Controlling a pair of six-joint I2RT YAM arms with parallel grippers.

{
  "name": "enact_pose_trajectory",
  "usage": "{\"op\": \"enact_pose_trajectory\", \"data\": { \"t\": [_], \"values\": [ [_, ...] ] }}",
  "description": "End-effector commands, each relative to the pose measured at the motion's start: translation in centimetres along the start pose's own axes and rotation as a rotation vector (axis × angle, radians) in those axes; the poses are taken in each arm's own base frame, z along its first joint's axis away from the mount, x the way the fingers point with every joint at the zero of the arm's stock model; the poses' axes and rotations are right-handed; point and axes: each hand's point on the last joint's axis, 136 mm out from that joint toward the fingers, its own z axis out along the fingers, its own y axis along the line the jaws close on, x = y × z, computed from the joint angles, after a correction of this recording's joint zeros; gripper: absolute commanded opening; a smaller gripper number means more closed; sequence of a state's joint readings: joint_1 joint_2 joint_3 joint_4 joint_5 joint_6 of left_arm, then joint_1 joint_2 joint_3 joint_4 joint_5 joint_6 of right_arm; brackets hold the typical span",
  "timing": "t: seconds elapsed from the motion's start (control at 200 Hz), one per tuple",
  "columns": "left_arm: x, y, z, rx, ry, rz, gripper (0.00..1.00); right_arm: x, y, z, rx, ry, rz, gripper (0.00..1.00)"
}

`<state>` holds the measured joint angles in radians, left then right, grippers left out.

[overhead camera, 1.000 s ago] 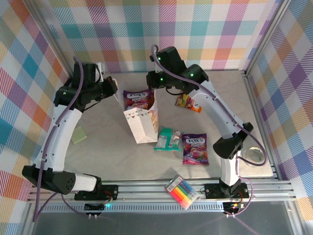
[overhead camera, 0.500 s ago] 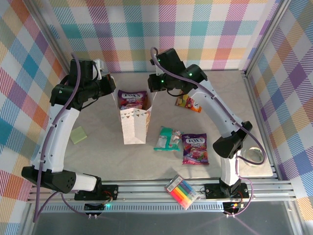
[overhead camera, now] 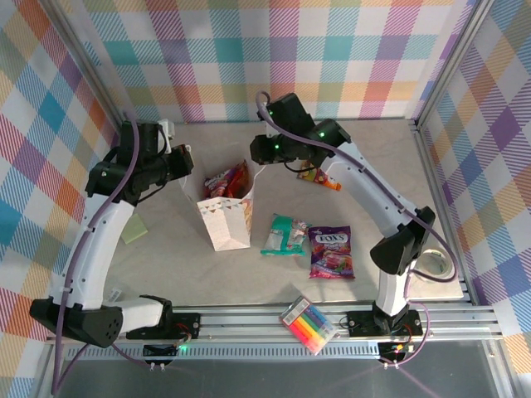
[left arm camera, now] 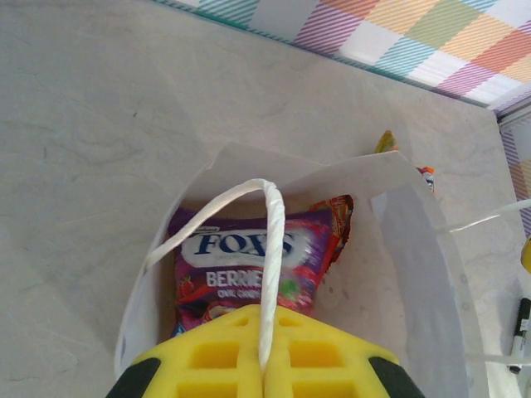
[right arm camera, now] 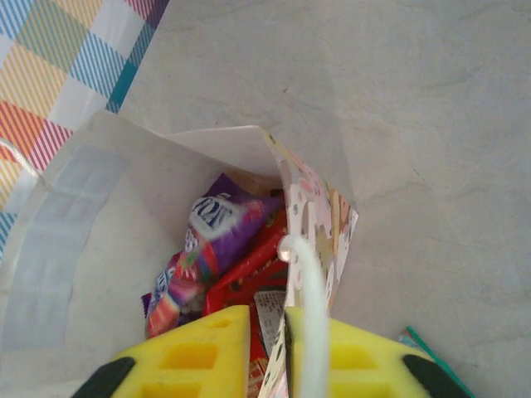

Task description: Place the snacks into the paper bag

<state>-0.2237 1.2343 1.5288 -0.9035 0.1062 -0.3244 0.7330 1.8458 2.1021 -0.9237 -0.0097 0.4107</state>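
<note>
Right pincer (right arm camera: 267, 313), shut a second ago, now parts its jaws slightly at the rim of the paper bag (overhead camera: 226, 222) (still gripping or not, I cannot tell), which has swung upright left of centre, the purple candy bag (left arm camera: 241, 265) safely inside, left pincer (left arm camera: 264, 313) clamped on its rope handle (left arm camera: 270, 240).

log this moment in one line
left gripper shut on handle | right gripper slightly open at paper bag rim | purple candy bag inside
</note>
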Motion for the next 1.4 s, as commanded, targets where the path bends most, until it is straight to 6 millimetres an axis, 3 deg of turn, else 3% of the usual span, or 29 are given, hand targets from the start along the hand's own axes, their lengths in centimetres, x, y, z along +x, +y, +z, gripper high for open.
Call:
{"op": "enact_pose_trajectory", "data": {
  "t": [0.0,0.115,0.195,0.325,0.67,0.97,1.395],
  "values": [
    [-0.2,0.6,-0.4,-0.015,-0.029,-0.018,0.00,-0.6,0.7,-2.2,-0.038,-0.050,0.021,0.26],
    [-0.4,0.7,-0.7,-0.024,-0.037,-0.017,0.00,-0.6,0.7,-3.2,-0.043,-0.066,0.022,0.33],
    [-0.4,1.0,-0.8,-0.040,-0.038,-0.019,0.02,-0.5,0.7,-4.2,-0.040,-0.076,0.023,0.48],
    [-0.3,1.6,-1.0,-0.070,-0.041,-0.017,0.03,0.4,-0.2,-5.8,-0.006,-0.091,0.024,0.60],
    [-0.3,1.7,-0.9,-0.074,-0.048,-0.029,0.03,4.6,-7.2,-9.9,0.157,-0.109,0.148,0.80],
    [0.2,1.6,-0.4,-0.065,-0.026,-0.047,0.04,9.7,-11.3,-8.9,0.130,-0.003,0.337,0.88],
    [1.5,1.9,0.1,-0.058,0.012,-0.063,0.06,17.2,-17.0,-7.3,0.253,0.105,0.533,1.00]
  ]
}}
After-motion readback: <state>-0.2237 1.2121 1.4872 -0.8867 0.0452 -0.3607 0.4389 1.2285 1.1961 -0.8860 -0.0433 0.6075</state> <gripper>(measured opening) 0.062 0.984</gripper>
